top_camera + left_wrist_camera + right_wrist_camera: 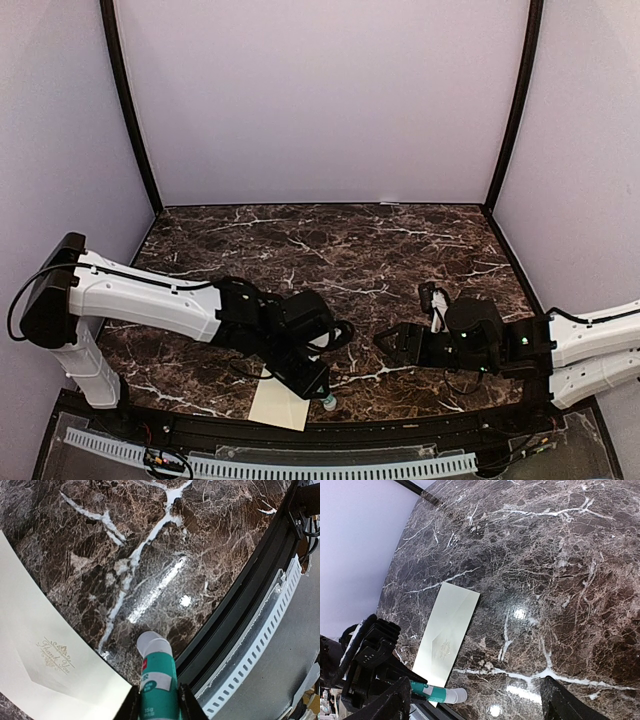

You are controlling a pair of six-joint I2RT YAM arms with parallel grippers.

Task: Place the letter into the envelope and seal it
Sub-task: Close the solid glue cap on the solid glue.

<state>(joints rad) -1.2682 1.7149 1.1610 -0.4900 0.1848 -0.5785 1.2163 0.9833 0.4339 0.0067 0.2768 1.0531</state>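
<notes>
One dark marble tabletop (330, 250), lilac walls (320, 100)

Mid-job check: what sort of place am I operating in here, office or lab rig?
Most likely a purpose-built robot test cell, not an office: plain lilac walls close in three sides, black frame posts stand at the corners, and a slotted cable duct edges the marble-look table.
</notes>
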